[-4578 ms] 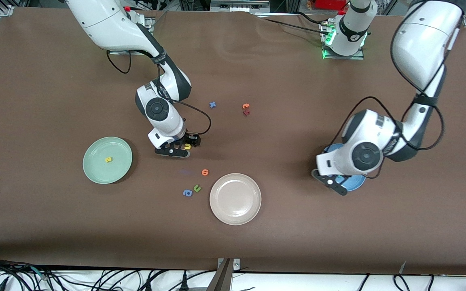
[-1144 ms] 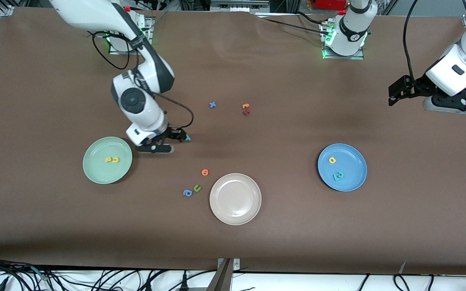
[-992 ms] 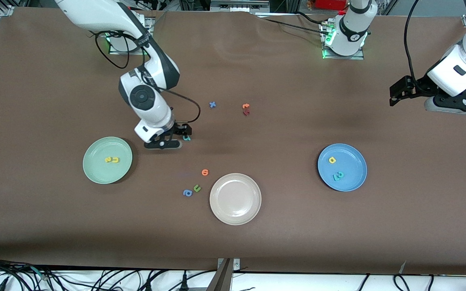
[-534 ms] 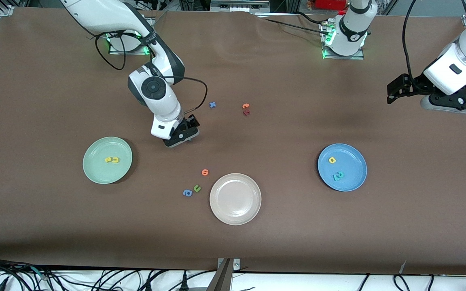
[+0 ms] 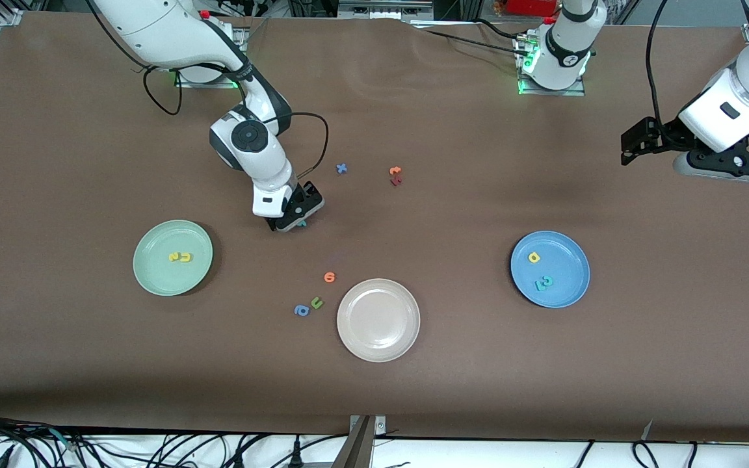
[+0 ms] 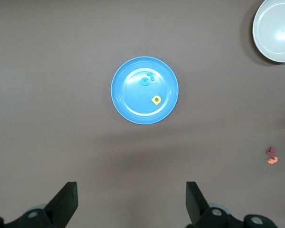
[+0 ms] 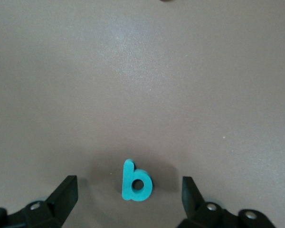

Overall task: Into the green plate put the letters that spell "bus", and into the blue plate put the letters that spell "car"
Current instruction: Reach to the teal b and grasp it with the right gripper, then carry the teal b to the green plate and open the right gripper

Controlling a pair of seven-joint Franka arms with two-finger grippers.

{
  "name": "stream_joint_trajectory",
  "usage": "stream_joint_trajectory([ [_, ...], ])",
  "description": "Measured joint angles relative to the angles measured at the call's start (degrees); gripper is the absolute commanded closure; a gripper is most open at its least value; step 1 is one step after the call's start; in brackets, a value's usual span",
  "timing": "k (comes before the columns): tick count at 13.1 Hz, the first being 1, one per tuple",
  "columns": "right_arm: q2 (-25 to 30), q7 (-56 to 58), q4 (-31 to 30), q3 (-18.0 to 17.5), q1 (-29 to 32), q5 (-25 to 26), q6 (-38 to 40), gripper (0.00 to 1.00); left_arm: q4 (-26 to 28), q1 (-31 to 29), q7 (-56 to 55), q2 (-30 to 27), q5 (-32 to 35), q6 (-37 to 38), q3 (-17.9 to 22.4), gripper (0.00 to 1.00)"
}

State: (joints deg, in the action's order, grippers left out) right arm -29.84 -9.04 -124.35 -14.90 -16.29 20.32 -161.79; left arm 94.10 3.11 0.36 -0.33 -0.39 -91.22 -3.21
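Teal "b" (image 7: 137,181) is still outstanding: it lies flat on the brown table (image 5: 452,403), farther from the front camera than the beige plate (image 5: 378,320) and toward the right arm's end. Step in hand is its pickup. The right gripper (image 7: 128,199) stands low over it, fingers spread wide, the letter between them, untouched. Next move calls for closing on the thin foam, then carrying it to the green plate (image 5: 173,257), where yellow "u" (image 5: 184,257) and "s" (image 5: 174,257) already lie. The blue plate (image 5: 550,269) holds "c", "a" and "r". The left gripper (image 6: 128,202) waits open, high above it.
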Motion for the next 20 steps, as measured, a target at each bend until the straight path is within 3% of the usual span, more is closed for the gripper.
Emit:
stream_joint_trajectory([
  [2, 0.0, 0.0, 0.0, 0.0, 0.1, 0.0, -0.2, 0.45, 0.0, 0.0, 0.0, 0.0, 0.0, 0.0, 0.0, 0.0],
  [3, 0.0, 0.0, 0.0, 0.0, 0.1, 0.0, -0.3, 0.52, 0.0, 0.0, 0.0, 0.0, 0.0, 0.0, 0.0, 0.0],
  [6, 0.1, 0.0, -0.1, 0.4, 0.2, 0.0, -0.4, 0.61, 0.0, 0.0, 0.0, 0.0, 0.0, 0.0, 0.0, 0.0],
  [10, 0.2, 0.0, -0.1, 0.8, 0.3, 0.0, -1.0, 0.91, 0.0, 0.0, 0.0, 0.0, 0.0, 0.0, 0.0, 0.0],
  [12, 0.2, 0.0, -0.1, 0.9, 0.3, 0.0, -1.0, 0.98, 0.0, 0.1, 0.0, 0.0, 0.0, 0.0, -0.1, 0.0],
  [20, 2.8, 2.9, 0.2, 3.7, 2.4, 0.0, 0.4, 0.99, 0.0, 0.1, 0.0, 0.0, 0.0, 0.0, -0.9, 0.0],
])
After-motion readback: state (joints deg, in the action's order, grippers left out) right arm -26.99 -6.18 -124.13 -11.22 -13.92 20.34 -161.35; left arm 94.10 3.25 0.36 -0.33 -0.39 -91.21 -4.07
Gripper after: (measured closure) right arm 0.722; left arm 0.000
